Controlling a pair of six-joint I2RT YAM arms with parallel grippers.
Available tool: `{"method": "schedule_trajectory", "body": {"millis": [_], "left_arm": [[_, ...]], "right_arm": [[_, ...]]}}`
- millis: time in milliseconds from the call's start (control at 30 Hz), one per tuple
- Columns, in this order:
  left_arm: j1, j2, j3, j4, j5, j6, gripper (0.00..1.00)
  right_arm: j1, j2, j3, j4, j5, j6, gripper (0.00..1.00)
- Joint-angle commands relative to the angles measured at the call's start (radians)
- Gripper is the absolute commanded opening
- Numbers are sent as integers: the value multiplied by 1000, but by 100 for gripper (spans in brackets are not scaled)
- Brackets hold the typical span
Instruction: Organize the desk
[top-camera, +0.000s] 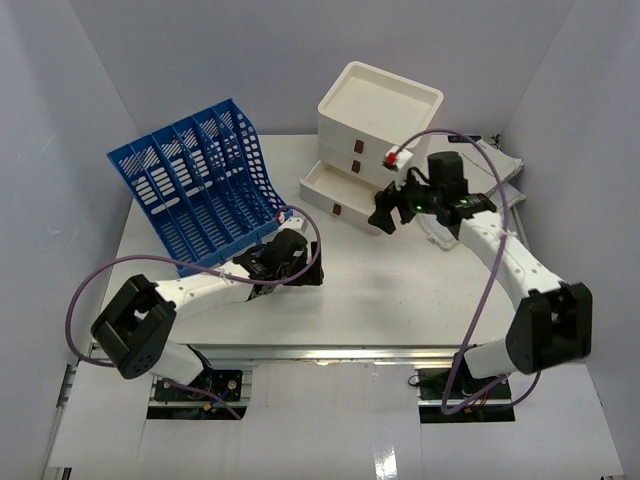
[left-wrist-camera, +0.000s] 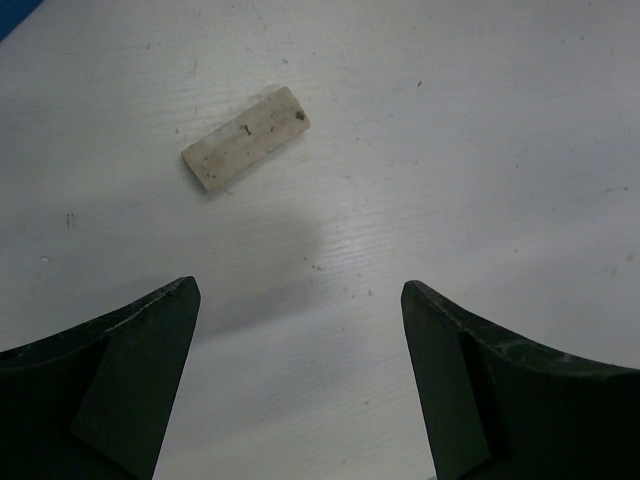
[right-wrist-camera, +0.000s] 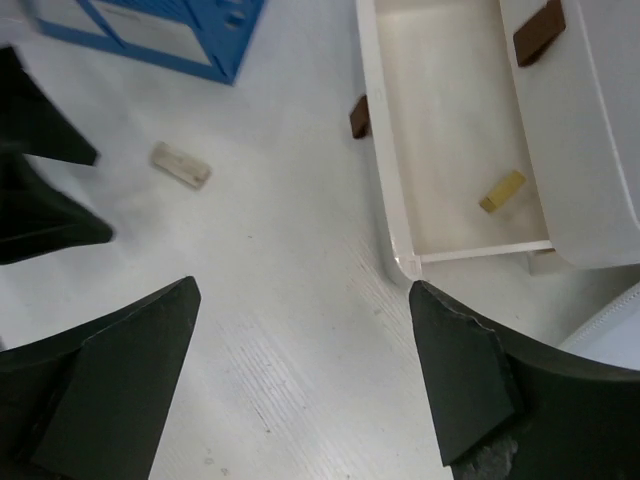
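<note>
The white desk (top-camera: 400, 300) carries a small white eraser-like block (left-wrist-camera: 245, 138) that lies flat just ahead of my left gripper (left-wrist-camera: 300, 288). That gripper (top-camera: 305, 265) hangs low over the desk, open and empty. The same block (right-wrist-camera: 181, 165) shows in the right wrist view, beside the left gripper's dark fingers (right-wrist-camera: 45, 190). My right gripper (right-wrist-camera: 302, 290) is open with nothing in it, above the desk by the front corner of the open bottom drawer (right-wrist-camera: 385, 150). A small yellow block (right-wrist-camera: 502, 191) rests inside that drawer. In the top view the right gripper (top-camera: 383, 218) is in front of the drawer box.
A cream three-drawer box (top-camera: 380, 105) stands at the back, its bottom drawer (top-camera: 325, 190) pulled out. A blue file rack (top-camera: 195, 185) leans at the back left. White sheets (top-camera: 508, 172) lie at the right. A small red-and-white item (top-camera: 398, 158) is on my right arm's cable.
</note>
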Motion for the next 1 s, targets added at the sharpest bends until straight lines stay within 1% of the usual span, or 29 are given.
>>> {"method": "schedule_trajectory", "body": {"millis": [0,33,67,133,200,300,367,433,533,633,700,733,800,967], "left_arm": [[-33,87,112,-94,-176,-118,91],[-37,124,130,-118,-209,-144,90],[-38,148,154,-121,-212,-144,90],[-45,206,235,-173,-261,-136,90],[-46,239,274,-180,-272,-74,91],[-46,272,316,-184,-237,108,94],[-46,267,317,-170,-158,248,97],[-46,248,298,-149,-53,417,98],[-44,209,266,-125,45,601,98],[-31,214,255,-119,86,766,96],[-10,232,271,-124,115,810,94],[2,240,284,-130,131,827,92],[31,281,320,-158,156,854,84],[61,344,376,-160,188,890,81]], "right_arm": [[-187,-103,-143,39,-494,-99,95],[-217,-113,-164,32,-538,-117,98],[-220,-115,-187,28,-542,-129,98],[-260,-151,-258,32,-601,-151,99],[-279,-180,-274,32,-627,-159,100],[-295,-224,-291,42,-639,-163,99],[-302,-234,-316,61,-655,-156,99],[-314,-231,-327,64,-668,-156,99],[-327,-217,-322,53,-692,-157,100],[-334,-224,-323,51,-700,-164,100],[-336,-232,-326,51,-700,-168,100],[-338,-231,-327,51,-704,-168,100],[-339,-229,-330,49,-721,-165,100],[-339,-219,-328,46,-723,-170,100]]}}
